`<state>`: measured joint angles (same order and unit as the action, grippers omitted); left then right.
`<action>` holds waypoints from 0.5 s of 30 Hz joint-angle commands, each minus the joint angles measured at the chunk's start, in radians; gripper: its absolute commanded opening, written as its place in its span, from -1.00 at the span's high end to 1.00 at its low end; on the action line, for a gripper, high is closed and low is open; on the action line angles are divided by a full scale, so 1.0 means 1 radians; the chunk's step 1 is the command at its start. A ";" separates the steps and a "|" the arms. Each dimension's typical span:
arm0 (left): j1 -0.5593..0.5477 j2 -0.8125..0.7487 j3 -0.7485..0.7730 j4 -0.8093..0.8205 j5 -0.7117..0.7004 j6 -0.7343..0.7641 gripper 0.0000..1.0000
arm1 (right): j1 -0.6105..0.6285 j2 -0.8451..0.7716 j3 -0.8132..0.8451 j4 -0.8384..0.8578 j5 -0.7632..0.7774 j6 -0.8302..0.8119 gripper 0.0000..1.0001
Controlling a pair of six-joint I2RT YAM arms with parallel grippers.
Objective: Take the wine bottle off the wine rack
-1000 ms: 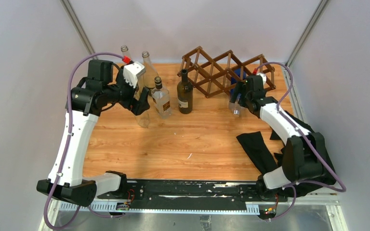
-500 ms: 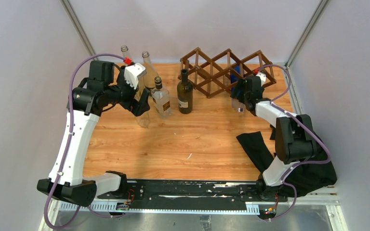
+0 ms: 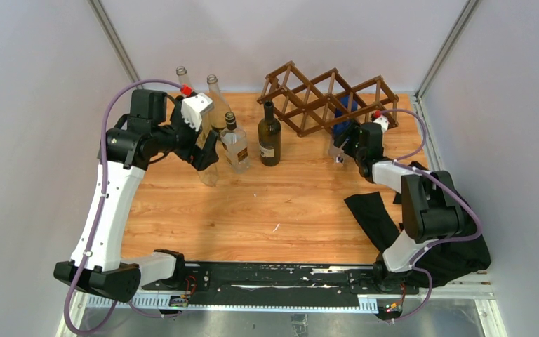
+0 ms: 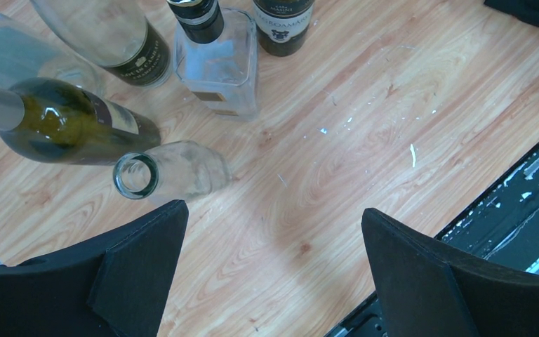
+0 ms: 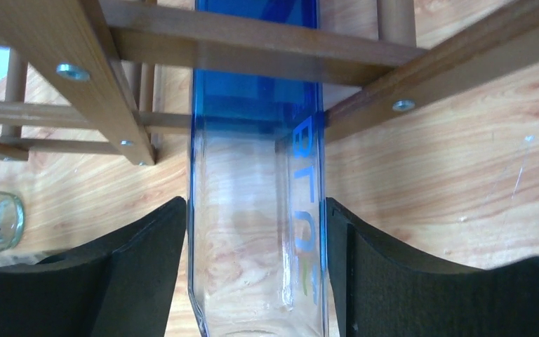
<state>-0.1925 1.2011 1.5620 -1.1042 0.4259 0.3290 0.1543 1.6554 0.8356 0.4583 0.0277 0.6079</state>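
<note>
The right gripper point(image 5: 255, 217) presses its black fingers point(image 5: 140, 274) against both sides of the blue-tinted clear glass wine bottle point(image 5: 253, 161), pinching it between them. Just beyond the fingertips, the bottle's blue part lies inside a cell of the dark brown wooden-stick wine rack point(image 5: 91, 77), which stands on the light wooden table point(image 5: 449, 182). The left gripper point(image 4: 274, 214) has its fingers spread wide over bare table. A clear glass bottle point(image 4: 175, 172) stands just ahead of one fingertip.
</note>
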 commanded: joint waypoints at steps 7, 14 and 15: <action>0.008 -0.038 -0.010 0.006 0.030 -0.010 -1.00 | -0.004 -0.216 -0.158 -0.001 -0.078 0.047 1.00; 0.008 -0.050 -0.055 0.009 0.085 0.002 -1.00 | -0.004 -0.363 -0.259 -0.028 -0.114 0.057 1.00; 0.007 -0.051 -0.057 0.009 0.086 0.004 -1.00 | -0.003 -0.382 -0.275 -0.030 -0.122 0.059 1.00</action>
<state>-0.1925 1.1637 1.5257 -1.1011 0.4664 0.3256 0.1543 1.3518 0.5991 0.4015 -0.0441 0.6464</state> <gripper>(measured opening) 0.997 0.686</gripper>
